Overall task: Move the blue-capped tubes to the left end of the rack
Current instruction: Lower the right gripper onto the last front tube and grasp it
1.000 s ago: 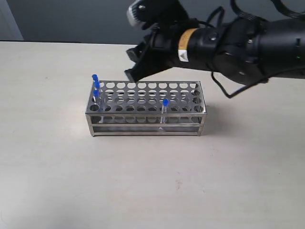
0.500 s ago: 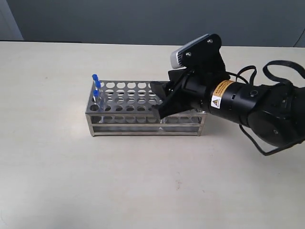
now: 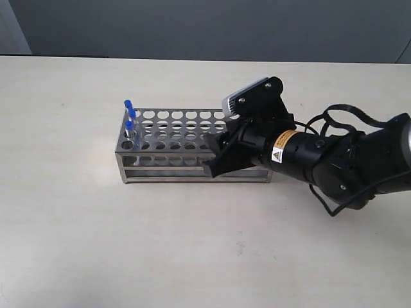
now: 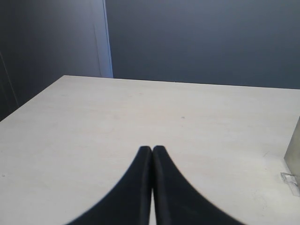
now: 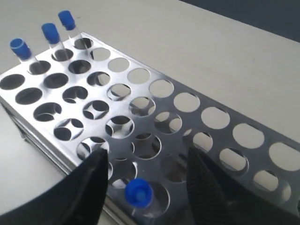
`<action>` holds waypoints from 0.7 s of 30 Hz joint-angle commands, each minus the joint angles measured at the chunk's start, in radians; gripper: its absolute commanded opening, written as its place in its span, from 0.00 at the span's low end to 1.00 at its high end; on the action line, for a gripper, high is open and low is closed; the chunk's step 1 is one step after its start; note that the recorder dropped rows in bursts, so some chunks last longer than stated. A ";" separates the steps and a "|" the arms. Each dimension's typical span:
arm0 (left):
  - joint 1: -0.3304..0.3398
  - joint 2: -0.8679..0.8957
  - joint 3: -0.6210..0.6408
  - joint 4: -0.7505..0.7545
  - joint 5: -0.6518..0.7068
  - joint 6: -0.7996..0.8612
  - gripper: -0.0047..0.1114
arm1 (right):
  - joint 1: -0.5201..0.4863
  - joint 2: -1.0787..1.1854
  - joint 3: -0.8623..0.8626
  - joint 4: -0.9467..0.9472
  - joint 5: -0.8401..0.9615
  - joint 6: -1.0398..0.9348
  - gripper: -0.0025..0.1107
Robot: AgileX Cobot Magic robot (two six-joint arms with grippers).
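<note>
The shiny metal rack (image 3: 170, 131) stands mid-table. Three blue-capped tubes (image 3: 130, 114) stand in holes at its left end, and the right wrist view shows them at the far corner (image 5: 50, 33) of the rack (image 5: 118, 78). A fourth blue-capped tube (image 5: 138, 191) stands in the front row, further right. My right gripper (image 3: 212, 154) hides it in the exterior view. In the right wrist view that gripper (image 5: 146, 152) is open, one finger on each side of the blue cap, not touching it. My left gripper (image 4: 152, 149) is shut on nothing, over bare table.
Most rack holes hold nothing. The right arm's black body (image 3: 321, 157) lies low over the table to the right of the rack. A grey upright edge (image 4: 294, 145) shows at the border of the left wrist view.
The right arm has swung down from above and behind the rack to its front row. The open gripper now straddles the lone tube and hides it in the exterior view.
</note>
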 commanded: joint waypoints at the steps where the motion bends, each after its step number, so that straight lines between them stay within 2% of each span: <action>1: -0.009 -0.004 0.003 -0.003 -0.005 -0.002 0.04 | -0.005 0.040 0.006 0.031 -0.045 -0.006 0.47; 3: -0.009 -0.004 0.003 -0.003 -0.005 -0.002 0.04 | -0.005 0.054 0.006 0.034 -0.061 -0.005 0.46; 5: -0.009 -0.004 0.003 -0.003 -0.005 -0.002 0.04 | -0.005 0.059 0.006 0.036 -0.075 -0.005 0.39; 10: -0.009 -0.004 0.003 -0.003 -0.005 -0.002 0.04 | -0.005 0.059 0.006 0.042 -0.100 -0.005 0.01; 21: -0.009 -0.004 0.003 -0.003 -0.005 0.001 0.04 | -0.005 -0.053 0.006 0.046 -0.094 -0.048 0.02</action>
